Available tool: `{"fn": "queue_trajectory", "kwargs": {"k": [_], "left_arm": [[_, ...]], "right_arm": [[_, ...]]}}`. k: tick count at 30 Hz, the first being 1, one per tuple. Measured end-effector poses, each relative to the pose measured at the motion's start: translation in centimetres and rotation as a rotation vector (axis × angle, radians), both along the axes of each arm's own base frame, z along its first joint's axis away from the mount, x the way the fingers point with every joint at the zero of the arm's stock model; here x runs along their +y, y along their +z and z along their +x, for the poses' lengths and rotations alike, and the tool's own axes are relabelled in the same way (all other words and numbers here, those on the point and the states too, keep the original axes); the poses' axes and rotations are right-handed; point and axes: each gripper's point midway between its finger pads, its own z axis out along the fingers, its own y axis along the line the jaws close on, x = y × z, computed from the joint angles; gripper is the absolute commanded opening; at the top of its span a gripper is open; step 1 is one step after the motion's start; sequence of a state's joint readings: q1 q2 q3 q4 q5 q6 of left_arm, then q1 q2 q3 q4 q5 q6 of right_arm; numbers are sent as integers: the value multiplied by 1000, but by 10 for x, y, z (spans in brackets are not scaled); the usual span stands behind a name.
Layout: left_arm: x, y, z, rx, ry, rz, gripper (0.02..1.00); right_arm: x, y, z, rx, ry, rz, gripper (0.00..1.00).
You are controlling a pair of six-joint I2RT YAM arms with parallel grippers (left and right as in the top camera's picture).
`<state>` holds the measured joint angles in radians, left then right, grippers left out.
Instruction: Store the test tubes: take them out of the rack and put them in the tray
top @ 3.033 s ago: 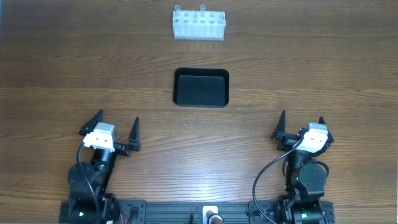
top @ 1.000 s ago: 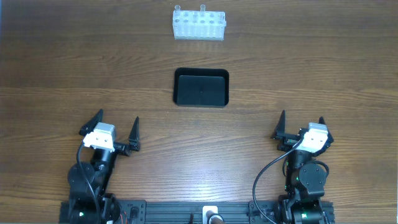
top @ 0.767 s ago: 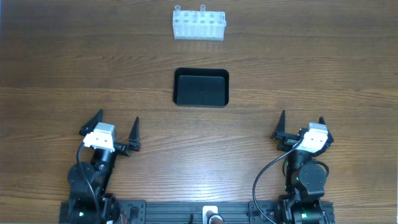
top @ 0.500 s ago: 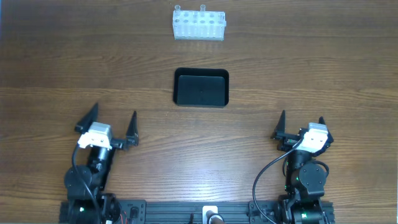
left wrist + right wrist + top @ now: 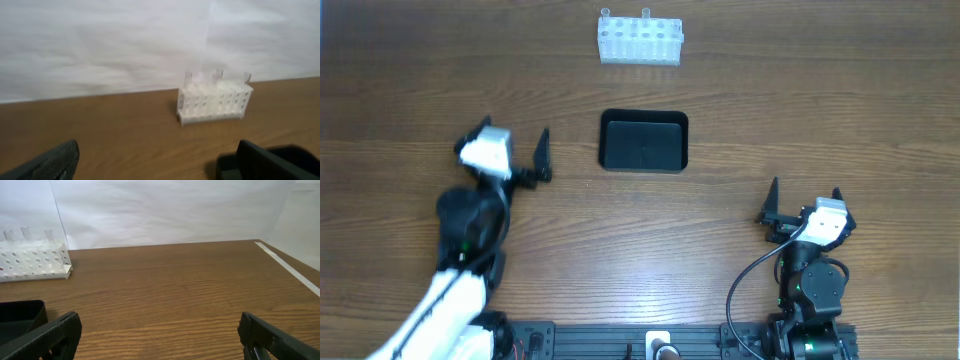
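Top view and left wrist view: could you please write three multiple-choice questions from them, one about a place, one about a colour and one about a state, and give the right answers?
1. Where does the rack stand relative to the tray?
A. inside it
B. apart from it, farther up the top view
C. touching its near side

2. What colour is the tray?
A. white
B. black
C. red

3. In what state is the left pincer?
A. shut on the rack
B. shut on the tray's rim
C. open, holding nothing

Answers:
1 B, since a gap separates the two.
2 B, since its floor and walls are black.
3 C, since its fingers stand wide apart with nothing between them.
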<state>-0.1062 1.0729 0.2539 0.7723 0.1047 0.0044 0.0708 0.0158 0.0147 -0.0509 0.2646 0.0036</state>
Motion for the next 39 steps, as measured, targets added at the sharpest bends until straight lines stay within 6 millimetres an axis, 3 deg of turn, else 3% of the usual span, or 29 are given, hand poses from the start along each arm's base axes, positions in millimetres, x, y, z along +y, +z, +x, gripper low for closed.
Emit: {"fn": "queue_trajectory", "kwargs": {"k": [6, 15, 23, 27, 34, 39], "left_arm": [[-23, 15, 68, 65, -32, 4, 996], [-55, -21, 143, 282, -54, 16, 998], [-94, -22, 205, 381, -51, 58, 998], [-106, -27, 231, 398, -45, 44, 996], [-116, -55, 265, 466, -24, 21, 989], [-122, -75, 278, 515, -6, 34, 890]], "right_arm": [[0, 0, 0, -1, 0, 1, 991], [0, 0, 0, -1, 0, 1, 993], [0, 0, 0, -1, 0, 0, 991], [0, 0, 0, -1, 0, 1, 991], [0, 0, 0, -1, 0, 0, 993], [0, 0, 0, -1, 0, 0, 991]]}}
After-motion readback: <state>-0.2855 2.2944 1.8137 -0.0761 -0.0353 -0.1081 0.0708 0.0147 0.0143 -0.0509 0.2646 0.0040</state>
